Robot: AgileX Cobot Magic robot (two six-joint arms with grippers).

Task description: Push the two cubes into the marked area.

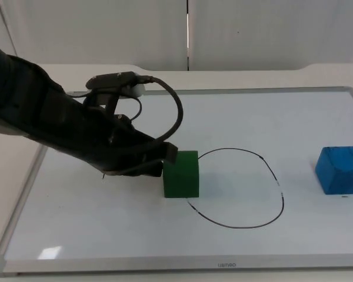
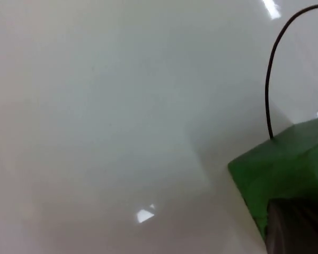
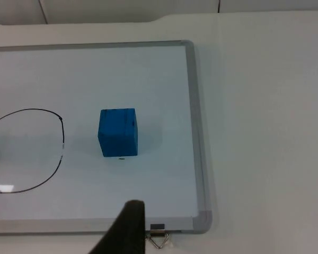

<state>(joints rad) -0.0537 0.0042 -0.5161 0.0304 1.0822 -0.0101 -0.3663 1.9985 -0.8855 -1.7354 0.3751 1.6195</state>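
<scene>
A green cube (image 1: pixel 181 174) sits on the whiteboard (image 1: pixel 106 235), straddling the left edge of the black hand-drawn loop (image 1: pixel 280 197) that marks the area. My left gripper (image 1: pixel 168 156) presses against the cube's left upper side. In the left wrist view the green cube (image 2: pixel 283 164) lies right at the gripper's tip, with the loop line (image 2: pixel 268 90) running off behind it. A blue cube (image 1: pixel 340 170) stands to the right, outside the loop. My right gripper (image 3: pixel 126 227) hangs well back from the blue cube (image 3: pixel 118 132), over the board's near edge, and waits.
The whiteboard's grey frame (image 3: pixel 199 132) runs close to the right of the blue cube. A metal clip (image 3: pixel 159 241) hangs at the board's corner. Bare board lies between the blue cube and the loop (image 3: pixel 53 159).
</scene>
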